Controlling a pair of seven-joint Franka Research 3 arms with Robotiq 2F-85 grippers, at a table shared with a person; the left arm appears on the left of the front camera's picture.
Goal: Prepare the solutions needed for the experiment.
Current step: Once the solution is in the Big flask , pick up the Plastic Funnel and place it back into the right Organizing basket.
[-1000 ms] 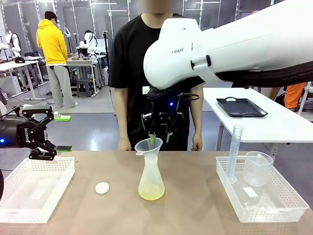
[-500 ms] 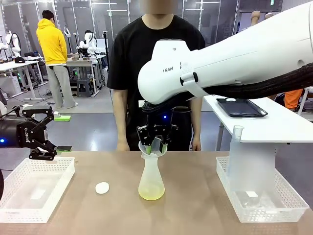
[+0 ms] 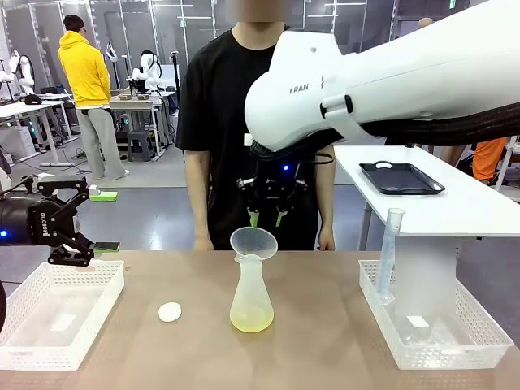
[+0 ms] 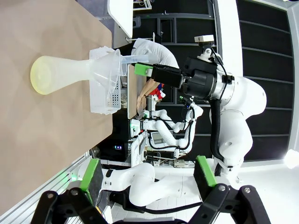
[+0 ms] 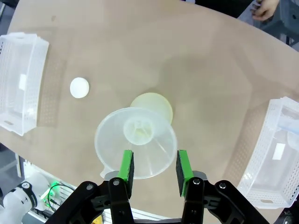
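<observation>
Hanging just above the funnel (image 3: 253,242), the right gripper (image 3: 266,218) is pointing straight down with its green pads partway apart and nothing between them. From its own wrist camera the gripper (image 5: 154,165) is looking right into the funnel's (image 5: 135,142) mouth, clear of the rim. The funnel is sitting upright in the neck of a clear flask (image 3: 251,301) at the middle of the table (image 3: 325,349), and inside the flask a fair amount of pale yellow-green liquid (image 3: 251,321) is lying across the bottom. From above, a crescent of that liquid (image 5: 156,105) is showing past the funnel's edge.

Further out, a small white disc (image 3: 170,312) is lying on the table to the flask's left, well apart from it. A tall measuring tube (image 3: 388,252) is standing in the white basket (image 3: 422,353) on the right. At the far left, the left gripper (image 3: 101,221) is hovering over the other white basket (image 3: 81,266) with its fingers spread wide and empty. A person (image 3: 244,122) is standing at the far side, arms down.

As I am judging it, some liquid is already in the flask and the funnel is in place for more, so the mixing looks partly done. Whether more pouring is due, I cannot tell.
</observation>
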